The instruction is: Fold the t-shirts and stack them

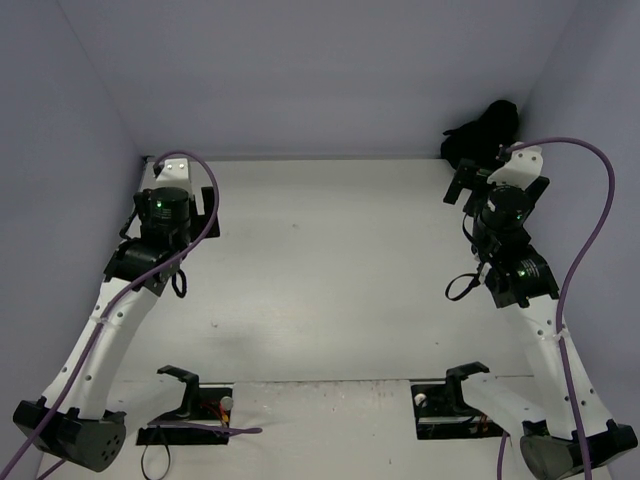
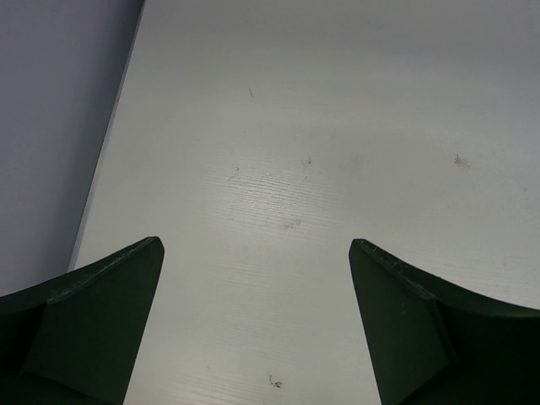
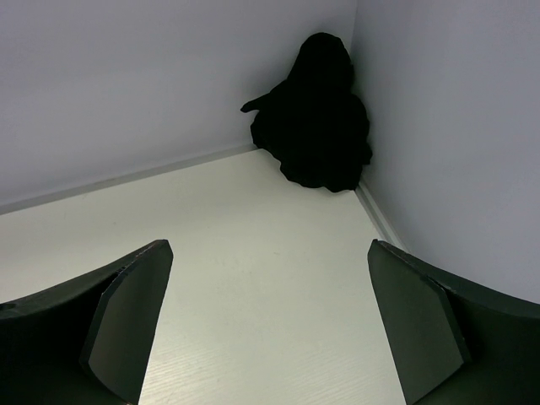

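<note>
Left gripper [image 2: 255,245]: released. Both dark fingers sit spread wide at the lower corners of the left wrist view, with nothing between them. Past the gap there is only bare white table [image 2: 337,126], lightly scuffed. A strip of grey side wall [image 2: 51,126] runs down the left edge of that frame.

Right gripper [image 3: 270,249]: also released. Its fingers are set wide at the lower left and lower right of the right wrist view, and it is empty. It faces the corner where two walls [image 3: 126,84] meet.

T-shirt [image 3: 312,126]: black, bunched into a lumpy heap, not laid flat. It sits in the upper right of the right wrist view, on the table, pushed into the corner and leaning against both walls. A small flap of cloth sticks out at its left side. It is well apart from the right gripper's fingers, with no contact.

Top view: the heap lies in the upper right of the frame, just beyond the tip of the right arm [image 1: 510,250]. The left arm [image 1: 150,240] stands at the left of the frame with its tip toward the upper left, well apart from the t-shirt. A purple cable [image 1: 590,230] loops along each arm. Two black stands [image 1: 185,395] sit near the lower edge, between the arm bases.
</note>
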{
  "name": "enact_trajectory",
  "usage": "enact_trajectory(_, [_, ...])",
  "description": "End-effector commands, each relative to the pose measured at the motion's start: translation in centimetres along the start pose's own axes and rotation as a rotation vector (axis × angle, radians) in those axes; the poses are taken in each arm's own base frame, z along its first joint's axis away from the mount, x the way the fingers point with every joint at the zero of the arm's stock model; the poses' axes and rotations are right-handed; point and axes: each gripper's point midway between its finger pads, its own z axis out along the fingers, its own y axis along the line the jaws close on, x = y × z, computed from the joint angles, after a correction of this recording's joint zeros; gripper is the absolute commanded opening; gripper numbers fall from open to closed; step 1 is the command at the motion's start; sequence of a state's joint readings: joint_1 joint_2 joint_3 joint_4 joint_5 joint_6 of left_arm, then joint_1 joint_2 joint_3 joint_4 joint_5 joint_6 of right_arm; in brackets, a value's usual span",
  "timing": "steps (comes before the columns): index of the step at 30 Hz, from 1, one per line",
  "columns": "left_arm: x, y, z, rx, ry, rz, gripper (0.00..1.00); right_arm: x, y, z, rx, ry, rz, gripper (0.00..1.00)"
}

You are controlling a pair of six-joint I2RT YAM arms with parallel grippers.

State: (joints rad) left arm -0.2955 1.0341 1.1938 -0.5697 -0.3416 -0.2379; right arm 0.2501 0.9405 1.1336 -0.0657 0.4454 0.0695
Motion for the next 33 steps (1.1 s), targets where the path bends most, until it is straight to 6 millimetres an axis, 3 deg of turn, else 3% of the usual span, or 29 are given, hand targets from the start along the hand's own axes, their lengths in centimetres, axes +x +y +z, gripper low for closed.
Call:
enact_trajectory(1, [-3.6, -0.4, -0.6, 0.023, -0.105, -0.039, 0.89, -4.1, 0.0, -0.2, 0.008, -0.118, 0.052, 1.0])
enact_trajectory(12, [-3.5, -0.6, -0.5, 0.026, -0.103, -0.039, 0.89, -3.9, 0.0, -0.1, 0.009, -0.115, 0.055, 1.0])
enact_trajectory(23, [-3.3, -0.7, -0.4, 0.033, -0.099, -0.049, 0.89, -2.9, 0.5, 1.3, 0.023, -0.09, 0.03, 1.0])
enact_trajectory(27, [-3.1, -1.1, -0.3, 0.048, -0.09, -0.069, 0.89, -2.0, 0.8, 4.2, 0.059, -0.064, 0.054, 1.0])
enact_trajectory(33, [-1.5, -1.8, -0.9, 0.102, -0.057, -0.11, 0.89, 2.3, 0.6, 13.3, 0.125, 0.068, 0.104, 1.0])
